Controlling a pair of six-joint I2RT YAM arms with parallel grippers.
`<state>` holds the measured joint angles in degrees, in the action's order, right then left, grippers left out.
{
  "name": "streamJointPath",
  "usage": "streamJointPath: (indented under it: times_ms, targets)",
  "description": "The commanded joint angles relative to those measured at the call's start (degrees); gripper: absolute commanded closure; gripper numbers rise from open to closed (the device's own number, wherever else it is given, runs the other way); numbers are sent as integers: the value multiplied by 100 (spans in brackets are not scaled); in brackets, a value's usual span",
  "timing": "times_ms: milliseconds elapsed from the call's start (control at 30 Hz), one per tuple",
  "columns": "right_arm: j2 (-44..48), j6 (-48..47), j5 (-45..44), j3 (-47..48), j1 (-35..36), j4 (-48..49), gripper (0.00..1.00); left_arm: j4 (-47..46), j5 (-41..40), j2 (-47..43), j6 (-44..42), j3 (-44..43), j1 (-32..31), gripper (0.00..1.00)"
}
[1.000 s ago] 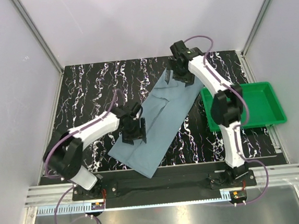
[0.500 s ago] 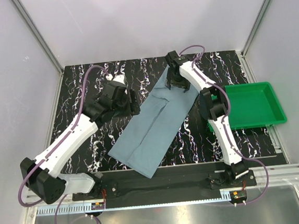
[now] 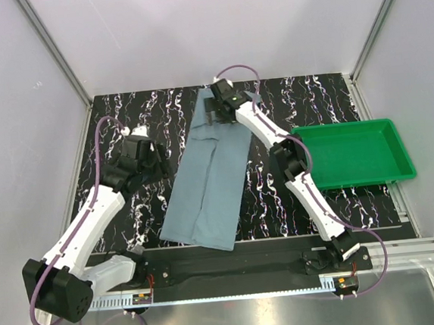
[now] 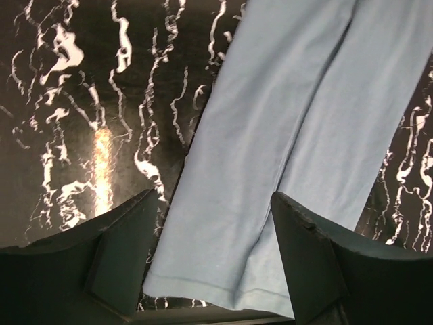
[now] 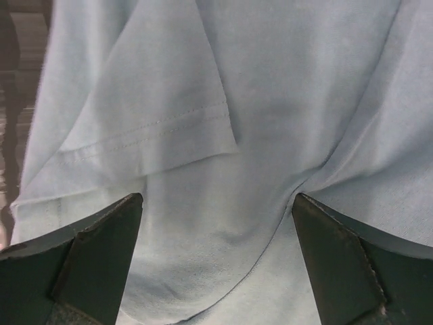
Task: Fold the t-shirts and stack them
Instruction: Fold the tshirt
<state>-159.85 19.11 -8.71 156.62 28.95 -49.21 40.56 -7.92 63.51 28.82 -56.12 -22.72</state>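
The t-shirt (image 3: pixel 207 175) is dusty blue-grey and lies folded into a long strip on the black marbled table, running from the far middle to the near edge. My right gripper (image 3: pixel 221 107) is over its far end. In the right wrist view the right gripper (image 5: pixel 216 198) is open, with creased cloth and a folded sleeve (image 5: pixel 152 128) between and beyond its fingers. My left gripper (image 3: pixel 146 152) is left of the shirt, apart from it. In the left wrist view the left gripper (image 4: pixel 213 196) is open, and the t-shirt (image 4: pixel 284 122) shows its hem below the jaws.
A green plastic tray (image 3: pixel 353 154) stands at the right edge of the table. Metal frame posts and white walls close in the table on three sides. The black base rail (image 3: pixel 233 264) runs along the near edge.
The shirt's far end has swung left, so the strip now lies nearly straight toward me. The right gripper moved left with that end. The left gripper moved off the shirt to its left.
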Motion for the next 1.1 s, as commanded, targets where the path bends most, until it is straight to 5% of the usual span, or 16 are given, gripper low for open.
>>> streamJointPath:
  times_ms: [0, 133, 300, 600, 900, 1067]
  targets:
    - [-161, -426, 606, 291, 401, 1316, 0, -268, 177, -286, -148, 92, 189, 26]
    - [478, -5, 528, 273, 235, 1415, 0, -92, 999, -251, -70, 110, 819, 25]
    - [1525, 294, 853, -235, 23, 256, 0, 180, 1766, 38, 19, 171, 1506, 25]
    - [4477, 602, 2795, -4223, 225, -801, 0, 848, 2331, 523, 124, 733, 2087, 26]
    - [7614, 1629, 3955, -9022, 866, 709, 10, 1577, 1540, -409, 1002, 1875, 2096, 30]
    - [8364, 3281, 4324, -11273, 1376, 2932, 21, 1675, 1584, -497, 1381, 2175, 2035, 33]
